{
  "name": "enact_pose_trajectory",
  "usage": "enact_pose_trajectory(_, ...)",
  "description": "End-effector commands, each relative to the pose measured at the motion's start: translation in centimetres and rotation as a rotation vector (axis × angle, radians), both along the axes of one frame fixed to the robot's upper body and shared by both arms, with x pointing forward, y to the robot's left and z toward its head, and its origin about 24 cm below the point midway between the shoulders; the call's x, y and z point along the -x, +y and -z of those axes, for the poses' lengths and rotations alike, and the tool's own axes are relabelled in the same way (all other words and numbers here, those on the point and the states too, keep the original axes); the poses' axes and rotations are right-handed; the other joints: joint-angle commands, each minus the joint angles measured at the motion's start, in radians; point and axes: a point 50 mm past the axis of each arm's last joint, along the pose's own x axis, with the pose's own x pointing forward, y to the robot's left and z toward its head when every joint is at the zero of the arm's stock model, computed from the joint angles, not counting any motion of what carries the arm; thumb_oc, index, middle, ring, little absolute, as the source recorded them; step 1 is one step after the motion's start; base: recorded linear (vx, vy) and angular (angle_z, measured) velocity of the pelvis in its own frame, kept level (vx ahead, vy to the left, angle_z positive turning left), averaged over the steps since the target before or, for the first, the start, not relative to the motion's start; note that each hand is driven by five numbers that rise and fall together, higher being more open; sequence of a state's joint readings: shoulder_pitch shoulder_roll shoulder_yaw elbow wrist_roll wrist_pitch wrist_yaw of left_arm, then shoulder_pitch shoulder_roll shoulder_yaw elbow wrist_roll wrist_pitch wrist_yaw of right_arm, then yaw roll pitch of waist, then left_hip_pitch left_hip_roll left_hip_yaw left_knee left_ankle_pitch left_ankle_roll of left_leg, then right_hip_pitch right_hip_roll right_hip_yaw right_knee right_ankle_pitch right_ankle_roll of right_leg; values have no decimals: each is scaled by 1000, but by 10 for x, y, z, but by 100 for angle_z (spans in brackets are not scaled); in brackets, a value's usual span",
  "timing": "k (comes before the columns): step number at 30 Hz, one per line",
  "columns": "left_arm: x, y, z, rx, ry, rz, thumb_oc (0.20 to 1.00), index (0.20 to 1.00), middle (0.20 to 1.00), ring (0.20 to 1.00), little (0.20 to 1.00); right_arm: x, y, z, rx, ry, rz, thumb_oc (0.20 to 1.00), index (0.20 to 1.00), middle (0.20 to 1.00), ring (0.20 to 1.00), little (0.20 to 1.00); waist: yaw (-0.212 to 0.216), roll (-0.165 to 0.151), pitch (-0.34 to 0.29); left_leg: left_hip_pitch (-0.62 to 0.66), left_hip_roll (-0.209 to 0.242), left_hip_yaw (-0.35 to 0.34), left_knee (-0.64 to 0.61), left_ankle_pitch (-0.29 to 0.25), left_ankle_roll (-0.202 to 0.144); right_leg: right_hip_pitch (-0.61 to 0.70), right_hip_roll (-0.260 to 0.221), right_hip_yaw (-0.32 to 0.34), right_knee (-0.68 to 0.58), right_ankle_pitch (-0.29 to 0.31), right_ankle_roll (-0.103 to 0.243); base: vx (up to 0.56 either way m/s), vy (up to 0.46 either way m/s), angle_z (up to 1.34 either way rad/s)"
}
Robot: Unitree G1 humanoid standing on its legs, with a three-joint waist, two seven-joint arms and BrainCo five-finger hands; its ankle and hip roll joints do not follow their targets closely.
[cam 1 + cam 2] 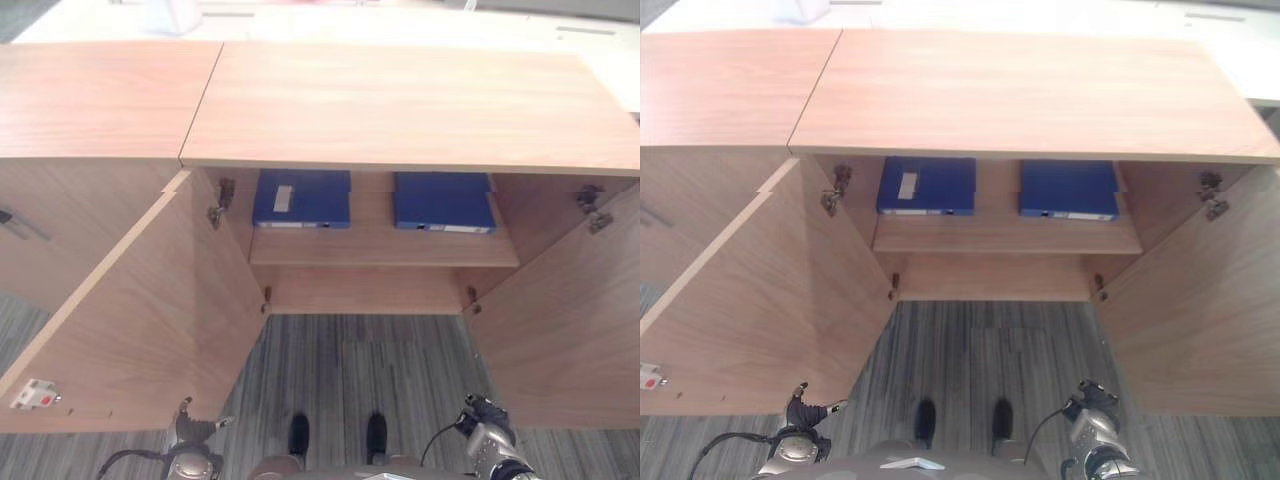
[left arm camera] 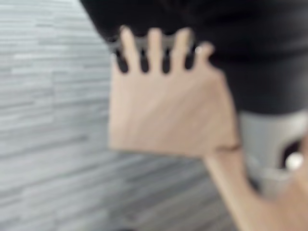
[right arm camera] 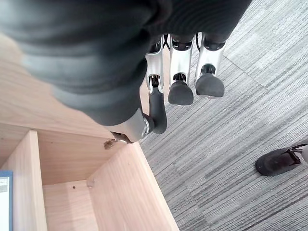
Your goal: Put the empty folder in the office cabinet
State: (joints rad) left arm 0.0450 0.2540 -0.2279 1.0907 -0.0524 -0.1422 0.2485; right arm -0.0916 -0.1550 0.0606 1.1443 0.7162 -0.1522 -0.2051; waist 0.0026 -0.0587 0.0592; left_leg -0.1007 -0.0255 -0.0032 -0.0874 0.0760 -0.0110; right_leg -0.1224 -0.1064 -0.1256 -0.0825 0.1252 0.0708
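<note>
Two blue folders lie flat on the upper shelf (image 1: 380,248) of the wooden office cabinet (image 1: 400,100), one at the left (image 1: 302,197) and one at the right (image 1: 443,200). Both cabinet doors stand wide open. My left hand (image 1: 190,432) hangs low by the bottom corner of the left door (image 1: 150,320); in the left wrist view its fingers (image 2: 154,45) are straight in front of that door's corner and hold nothing. Low beside the right door (image 1: 570,320), my right hand (image 1: 485,412) is empty, its fingers (image 3: 180,72) relaxed above the carpet.
Grey striped carpet (image 1: 360,370) lies between the two open doors. The compartment below the shelf shows bare wood. A closed neighbouring cabinet with a handle (image 1: 15,225) adjoins at the left. A small white lock (image 1: 35,393) sits on the left door's inner face.
</note>
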Motion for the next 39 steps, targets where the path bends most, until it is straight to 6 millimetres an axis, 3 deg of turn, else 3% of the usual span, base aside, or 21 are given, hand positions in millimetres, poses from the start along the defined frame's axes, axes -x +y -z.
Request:
enact_pose_trajectory(1,2,10,2,-58,59,-13,1000,1000,1000,1000,1000,-7,-5,-3,19,-19,-5,200,200,200,200,200,6,19,25,70,76,48,0,-91,-47,27,-70,23,10,-29,124,43,23,-6)
enact_pose_trajectory(5,21,12,9,-53,149,-39,1000,1000,1000,1000,1000,16,2,8,6,82,-34,200,200,200,200,200,-1,17,-10,122,76,60,0,-110,-44,70,-66,36,7,-41,120,64,9,-11)
enact_pose_trajectory(10,28,11,11,-52,179,-22,1000,1000,1000,1000,1000,23,2,11,2,103,-42,200,200,200,200,200,-6,23,-20,152,76,64,0,-120,-40,94,-63,46,9,-48,116,52,6,-7)
enact_pose_trajectory(11,30,10,12,-51,187,-14,1000,1000,1000,1000,1000,24,2,11,2,109,-40,269,269,269,269,269,-7,24,-22,158,76,65,0,-122,-39,98,-63,48,9,-49,116,63,16,-6)
enact_pose_trajectory(12,34,10,13,-52,203,-1,1000,1000,1000,1000,1000,27,0,12,6,118,-40,1000,1000,1000,1000,1000,-10,26,-28,168,77,69,0,-126,-39,106,-62,50,8,-50,116,56,13,-6)
enact_pose_trajectory(19,34,9,13,-52,202,4,1000,1000,1000,1000,1000,28,-12,9,35,114,16,1000,1000,1000,1000,1000,-16,23,-38,180,77,74,0,-131,-36,114,-63,54,7,-49,117,14,2,-3)
enact_pose_trajectory(23,32,12,11,-61,187,-4,1000,1000,1000,1000,1000,21,-47,-4,125,72,100,1000,1000,1000,1000,1000,-18,19,-42,182,76,73,0,-134,-35,117,-66,54,6,-50,120,0,0,0)
enact_pose_trajectory(24,32,12,11,-61,187,-4,1000,1000,1000,1000,1000,21,-47,-4,125,72,100,1000,1000,1000,1000,1000,-18,19,-42,182,76,73,0,-134,-35,117,-66,54,6,-50,120,0,0,0)
enact_pose_trajectory(25,30,17,9,-78,172,8,1000,1000,1000,1000,1000,26,-110,-29,307,83,226,1000,1000,1000,1000,1000,-19,15,-42,179,73,70,0,-137,-33,118,-72,51,5,-48,126,0,0,0)
enact_pose_trajectory(26,30,16,9,-77,172,9,1000,1000,1000,1000,1000,26,-111,-30,309,83,227,1000,1000,1000,1000,1000,-18,16,-42,179,73,69,0,-137,-33,118,-72,51,6,-49,126,0,0,0)
enact_pose_trajectory(28,27,21,7,-92,160,14,1000,1000,1000,1000,1000,36,-162,-59,472,101,339,1000,1000,1000,1000,1000,-20,15,-39,176,69,67,0,-138,-32,116,-75,48,5,-46,131,3,6,2)
enact_pose_trajectory(31,29,25,6,-115,170,15,1000,1000,1000,1000,1000,59,-212,-96,630,129,558,1000,1000,1000,1000,1000,-19,14,-35,171,64,61,0,-141,-30,114,-79,45,4,-46,136,0,0,0)
enact_pose_trajectory(33,31,24,7,-119,175,15,1000,1000,1000,1000,1000,66,-223,-106,678,148,606,1000,1000,1000,1000,1000,-18,15,-35,170,62,58,0,-143,-29,115,-81,44,4,-46,137,0,0,0)
enact_pose_trajectory(34,36,23,8,-130,191,2,1000,1000,1000,1000,1000,76,-242,-131,776,118,748,1000,1000,1000,1000,1000,-20,17,-36,169,57,51,0,-146,-26,117,-87,41,5,-48,139,0,0,0)
enact_pose_trajectory(39,41,21,10,-137,206,-28,1000,1000,1000,1000,1000,80,-245,-138,800,84,836,1000,1000,1000,1000,1000,-21,16,-42,166,51,46,0,-140,-23,116,-93,40,8,-45,137,-4,9,2)
